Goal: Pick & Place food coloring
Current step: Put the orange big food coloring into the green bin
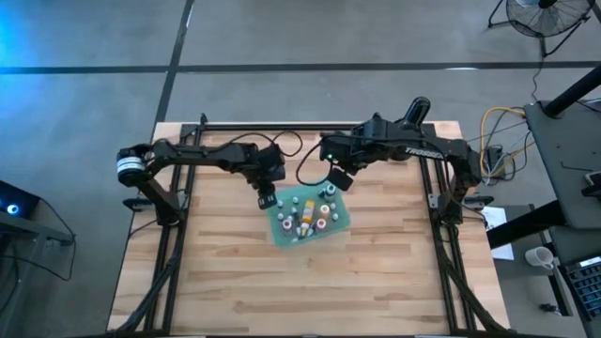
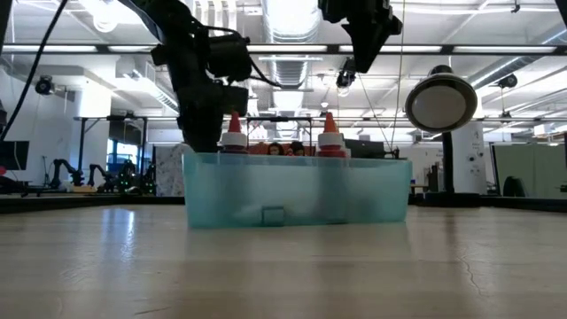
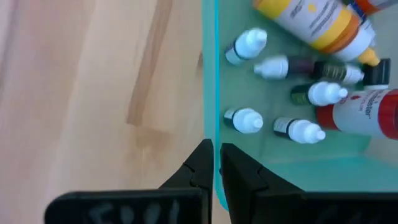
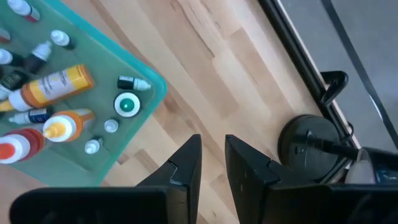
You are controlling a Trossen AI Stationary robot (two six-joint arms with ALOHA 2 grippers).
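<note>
Left tool (image 3: 214,163) clamping tray wall (image 3: 211,74)

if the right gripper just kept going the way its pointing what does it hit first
Probably bare tabletop. The right gripper hangs above the wood just outside the teal tray, fingers nearly closed and holding nothing. The black round base sits off to one side; depth is hard to judge.

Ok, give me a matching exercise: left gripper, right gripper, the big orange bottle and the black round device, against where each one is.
1 left gripper
2 right gripper
3 big orange bottle
4 black round device

A lying in the teal tray
B on the table, outside the tray
C jaws closed on the tray's wall
D in the air, off the tray

Pairs: 1-C, 2-D, 3-A, 4-B
</note>
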